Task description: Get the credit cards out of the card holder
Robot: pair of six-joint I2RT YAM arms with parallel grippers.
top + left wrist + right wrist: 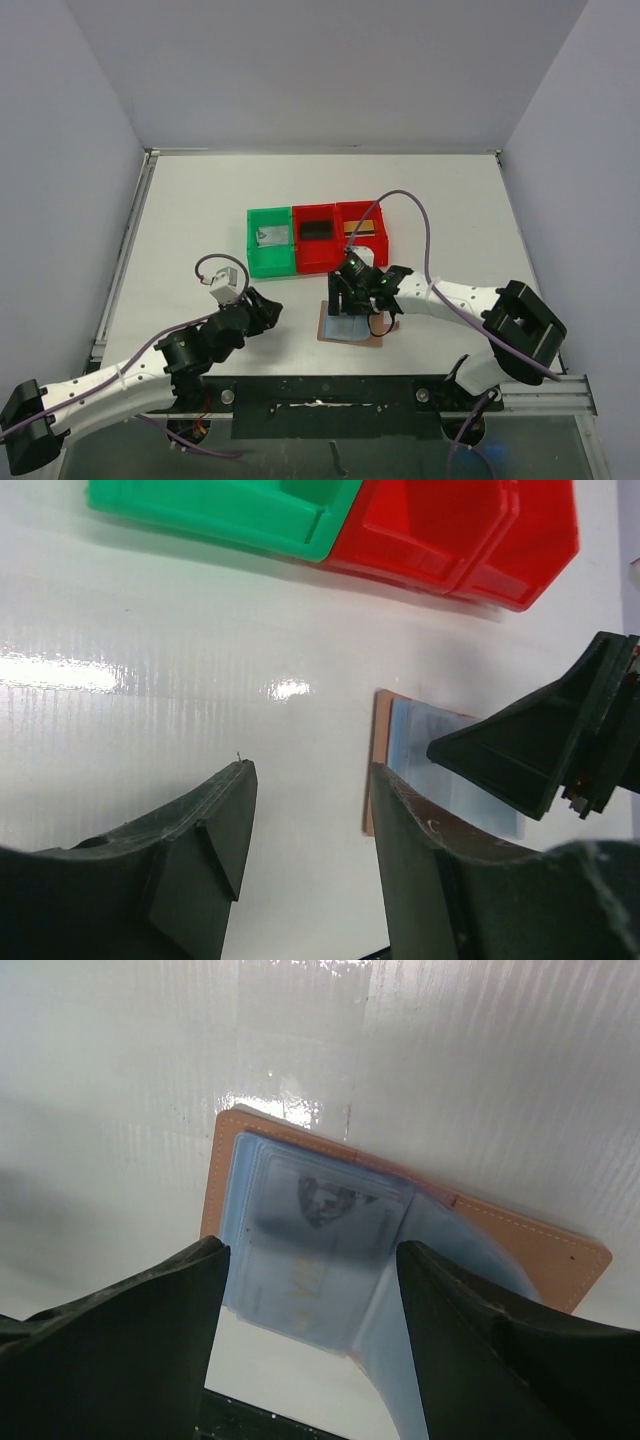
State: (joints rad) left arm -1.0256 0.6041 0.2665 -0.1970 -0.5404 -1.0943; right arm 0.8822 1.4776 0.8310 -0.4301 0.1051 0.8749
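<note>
Right claw (pixel 312 1255), jaws spread and empty, hangs just over the open brown leather card holder (pixel 520 1235) on the white table (pixel 200 200), where a pale card (pixel 320 1222) shows through a blue-grey sleeve. Your next move, likely: pinch its edge, slide it free.
</note>
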